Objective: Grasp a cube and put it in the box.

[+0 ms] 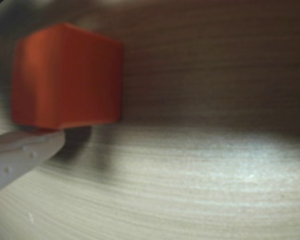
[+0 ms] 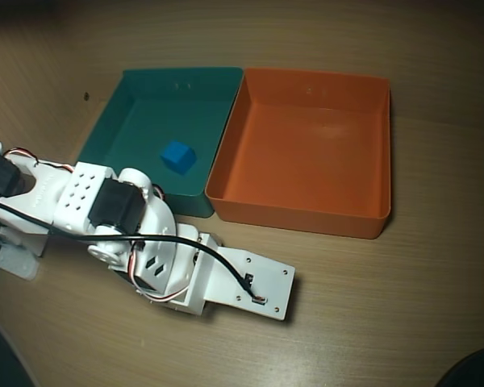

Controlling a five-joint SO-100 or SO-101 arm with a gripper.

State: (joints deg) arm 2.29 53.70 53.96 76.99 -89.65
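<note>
Wrist view: the orange cube (image 1: 67, 75) sits flat on the bench (image 1: 190, 175), one pincer finger (image 1: 20, 152) touching its lower edge; pincer open. Overhead view: orange box (image 2: 302, 211) empty; teal box (image 2: 129, 113) holds a blue cube (image 2: 178, 156).

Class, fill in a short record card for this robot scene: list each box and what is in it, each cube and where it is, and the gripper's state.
Surface: wooden table
Teal plastic box: holds small blue cube
Large shallow orange plastic box: empty, beside the teal box, walls touching
Small matte orange cube: seen only in the wrist view, blurred, close to a white gripper fingertip
Gripper state: open
</note>
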